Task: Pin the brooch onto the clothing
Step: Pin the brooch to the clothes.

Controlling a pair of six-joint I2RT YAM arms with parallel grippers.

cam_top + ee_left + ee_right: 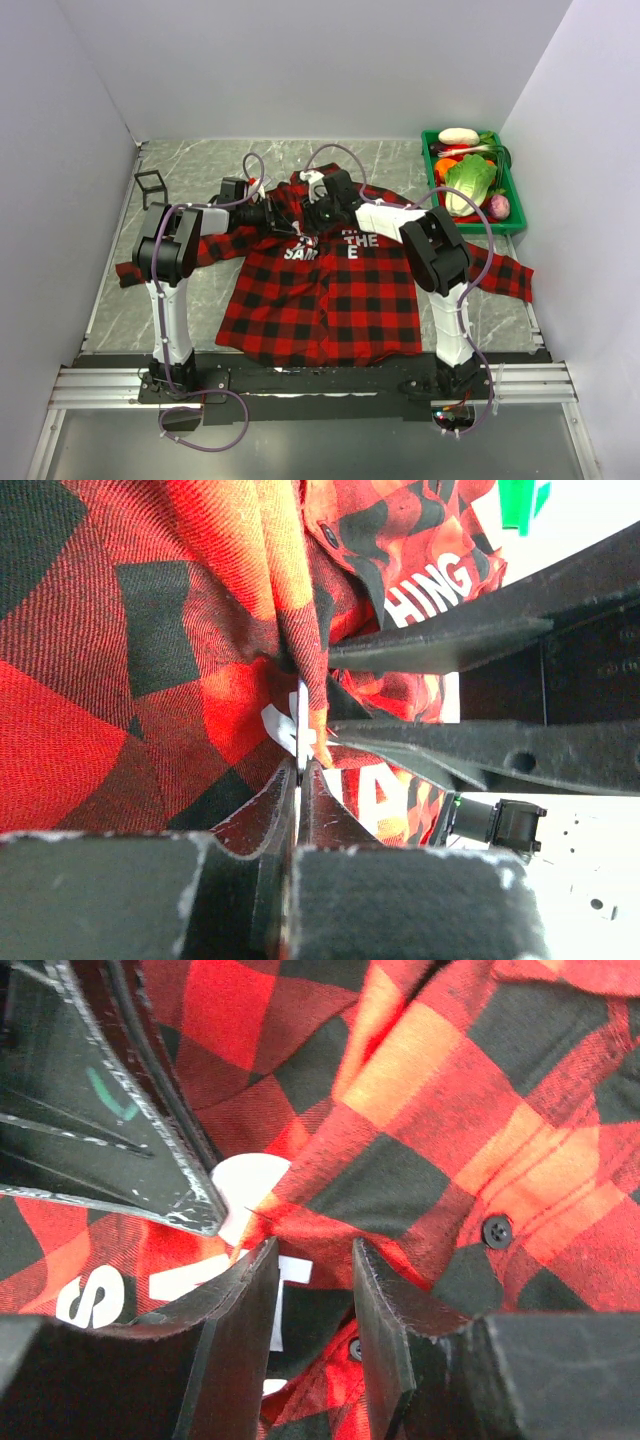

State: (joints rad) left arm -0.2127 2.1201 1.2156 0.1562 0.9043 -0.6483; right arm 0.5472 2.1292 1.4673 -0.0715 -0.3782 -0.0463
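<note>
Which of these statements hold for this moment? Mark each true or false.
1. The shirt lies spread out, lettering up. True.
2. The left gripper pinches a fold of the shirt. True.
3. The green tray sits at the far left. False: it is at the far right.
4. The right gripper is shut tight. False: its fingers stand apart.
5. The wire-frame cube stands on the shirt. False: it stands on the table, left of the shirt.

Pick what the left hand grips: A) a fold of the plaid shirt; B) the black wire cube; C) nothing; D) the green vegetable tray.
A: the left wrist view shows the left hand shut on a raised fold of the plaid shirt.
</note>
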